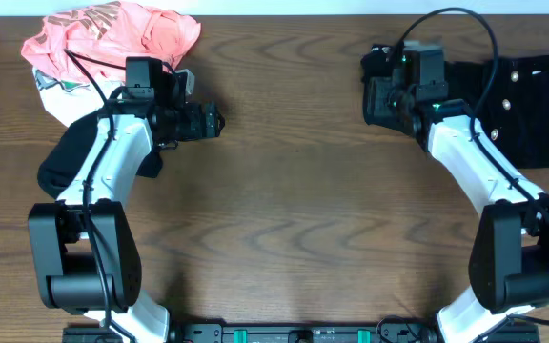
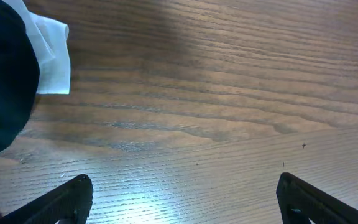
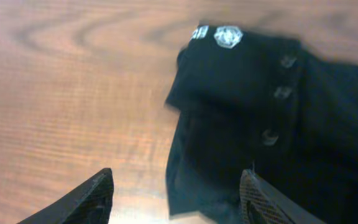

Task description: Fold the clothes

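Hovering over bare wood, my left claw (image 2: 183,182) stands wide, nothing between its fingers. Beside it on the left lie a black garment (image 2: 2,81) and the edge of a white one (image 2: 51,56). A pink garment (image 1: 112,33) is bunched at the far left corner. My right claw (image 3: 178,176) is parted too and grips nothing. It sits above the left edge of the black shirt (image 3: 241,112), one finger over cloth and the other over wood. The shirt's white hexagon logo (image 3: 228,36) sits by the far corner. That shirt lies at the right side of the table (image 1: 294,191). Broad bare wood stretches between my two arms.
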{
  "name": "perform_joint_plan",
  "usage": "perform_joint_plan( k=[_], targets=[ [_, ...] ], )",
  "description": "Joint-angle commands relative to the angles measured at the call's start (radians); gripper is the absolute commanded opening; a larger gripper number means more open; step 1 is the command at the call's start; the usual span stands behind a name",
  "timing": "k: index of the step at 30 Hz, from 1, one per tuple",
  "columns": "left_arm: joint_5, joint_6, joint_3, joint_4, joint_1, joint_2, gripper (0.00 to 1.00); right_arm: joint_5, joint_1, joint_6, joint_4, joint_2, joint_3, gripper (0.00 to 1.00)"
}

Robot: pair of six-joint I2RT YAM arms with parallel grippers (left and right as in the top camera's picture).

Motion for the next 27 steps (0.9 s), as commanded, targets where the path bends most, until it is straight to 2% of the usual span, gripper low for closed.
perform_joint_plan(
  k=[1, 6, 14, 16, 23, 27],
  targets=[
    [0.01, 0.014, -0.001, -0.003, 0.003, 0.005, 0.95, 0.066, 0.003, 0.034, 0.068, 0.048, 0.005, 0.63],
    [0.009, 0.019, -0.001, -0.002, 0.003, 0.005, 0.95, 0.066, 0.001, 0.061, 0.135, 0.142, 0.005, 0.62],
    [-0.016, 0.045, -0.001, -0.003, 0.003, 0.005, 0.95, 0.013, 0.001, 0.08, 0.135, 0.252, 0.005, 0.62],
    [-0.016, 0.045, -0.001, -0.003, 0.003, 0.005, 0.95, -0.029, 0.002, 0.086, 0.126, 0.27, 0.005, 0.59],
    [-0.017, 0.052, -0.001, -0.003, 0.003, 0.005, 0.95, -0.207, 0.022, 0.085, 0.008, 0.321, 0.005, 0.49],
    [-0.041, 0.055, -0.001, -0.003, 0.003, 0.005, 0.95, -0.238, 0.05, 0.056, -0.105, 0.357, 0.005, 0.48]
  ],
)
